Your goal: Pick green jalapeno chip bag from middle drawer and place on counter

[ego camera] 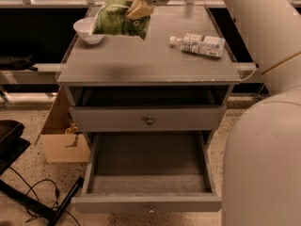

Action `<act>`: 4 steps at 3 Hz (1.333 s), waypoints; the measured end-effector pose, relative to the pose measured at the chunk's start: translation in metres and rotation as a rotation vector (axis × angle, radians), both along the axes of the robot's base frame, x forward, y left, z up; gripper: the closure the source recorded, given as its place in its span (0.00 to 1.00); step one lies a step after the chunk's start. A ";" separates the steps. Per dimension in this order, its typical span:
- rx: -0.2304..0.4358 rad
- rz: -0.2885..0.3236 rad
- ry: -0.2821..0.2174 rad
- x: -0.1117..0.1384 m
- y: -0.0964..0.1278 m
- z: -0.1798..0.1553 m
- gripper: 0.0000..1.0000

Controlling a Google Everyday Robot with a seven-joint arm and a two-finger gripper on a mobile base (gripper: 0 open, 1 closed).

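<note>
The green jalapeno chip bag (116, 20), crinkled light green, is at the counter's back left, right beside the white bowl (88, 29). My gripper (139, 6) comes in from the top edge and is opening at the bag's right upper end. I cannot tell whether the bag's lower edge touches the counter (141, 62). The middle drawer (148, 182) is pulled out below, gray inside, with nothing in it. The uppermost drawer (149, 120) above it is closed.
A clear plastic bottle with a white label (200, 44) lies on the counter's right side. My pale arm (254, 27) and body (263, 164) fill the right. A cardboard box (63, 142) stands left of the cabinet, with a black stand and cables (28, 197) on the floor.
</note>
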State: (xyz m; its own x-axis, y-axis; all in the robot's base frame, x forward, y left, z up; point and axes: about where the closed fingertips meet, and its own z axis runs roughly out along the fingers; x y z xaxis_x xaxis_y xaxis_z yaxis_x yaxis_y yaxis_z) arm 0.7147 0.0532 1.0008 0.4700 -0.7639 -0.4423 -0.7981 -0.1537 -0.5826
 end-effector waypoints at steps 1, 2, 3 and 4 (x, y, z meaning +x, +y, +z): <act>0.000 0.000 0.000 0.000 0.000 0.000 0.28; 0.000 0.000 0.000 0.000 0.000 0.000 0.04; 0.000 0.000 0.000 0.000 0.000 0.000 0.00; 0.000 0.000 0.000 0.000 0.000 0.000 0.00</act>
State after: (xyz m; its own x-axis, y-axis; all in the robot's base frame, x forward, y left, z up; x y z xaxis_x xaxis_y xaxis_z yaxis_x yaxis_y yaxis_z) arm 0.7148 0.0533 1.0007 0.4700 -0.7639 -0.4423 -0.7981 -0.1538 -0.5825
